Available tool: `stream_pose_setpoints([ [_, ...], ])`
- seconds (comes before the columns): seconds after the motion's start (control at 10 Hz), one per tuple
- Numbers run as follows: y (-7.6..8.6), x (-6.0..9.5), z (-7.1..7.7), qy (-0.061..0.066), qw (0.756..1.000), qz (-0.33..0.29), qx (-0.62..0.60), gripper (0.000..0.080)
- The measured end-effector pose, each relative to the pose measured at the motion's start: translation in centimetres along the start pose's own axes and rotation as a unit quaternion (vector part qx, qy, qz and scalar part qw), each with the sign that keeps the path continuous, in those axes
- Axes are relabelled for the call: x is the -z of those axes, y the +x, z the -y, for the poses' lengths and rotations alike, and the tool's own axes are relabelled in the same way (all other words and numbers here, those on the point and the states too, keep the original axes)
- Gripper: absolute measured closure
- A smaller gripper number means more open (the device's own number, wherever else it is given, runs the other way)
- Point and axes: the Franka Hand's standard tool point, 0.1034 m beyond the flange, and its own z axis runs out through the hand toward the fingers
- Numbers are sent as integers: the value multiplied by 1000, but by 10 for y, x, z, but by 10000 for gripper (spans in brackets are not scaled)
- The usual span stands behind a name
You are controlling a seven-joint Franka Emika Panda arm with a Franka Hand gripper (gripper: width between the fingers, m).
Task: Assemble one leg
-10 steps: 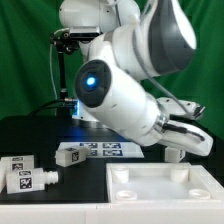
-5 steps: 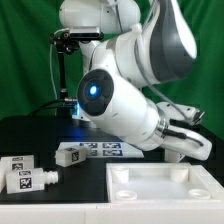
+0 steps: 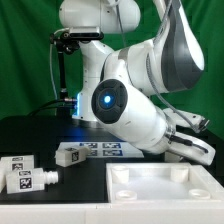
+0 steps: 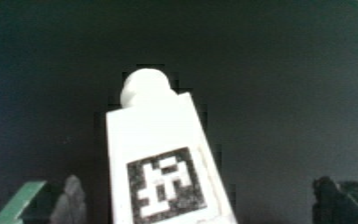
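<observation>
In the wrist view a white leg [image 4: 155,150] with a black-and-white tag and a rounded peg end lies on the dark table between my fingers. My gripper [image 4: 197,203] is open. One finger [image 4: 51,200] is close beside the leg and the other finger [image 4: 348,200] stands well apart from it. In the exterior view my hand [image 3: 192,143] is low at the right, behind the tabletop slab, and that leg is hidden by the arm. Three more legs lie at the left: two [image 3: 22,165] [image 3: 30,182] side by side and one [image 3: 72,155] nearer the middle.
The large white tabletop slab [image 3: 165,192] with round corner sockets lies at the front right. The marker board [image 3: 108,150] lies mid-table under the arm. The arm's bulky links [image 3: 130,105] hang over the table's middle. A black stand [image 3: 65,70] rises at the back left.
The arm's upper links have swung toward the exterior view's right and turned. The hand has stayed low at the right. The loose legs and the slab have not moved.
</observation>
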Motion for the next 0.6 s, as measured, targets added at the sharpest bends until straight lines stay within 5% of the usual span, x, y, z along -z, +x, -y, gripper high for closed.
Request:
stream_pose_setpoints([
  [0.2,0,0,0,0,1000,0,0,405],
  [0.5,0,2,0,0,1000,-1,1,514],
  [0.6,-2,18,2,5,1000,-12,9,514],
])
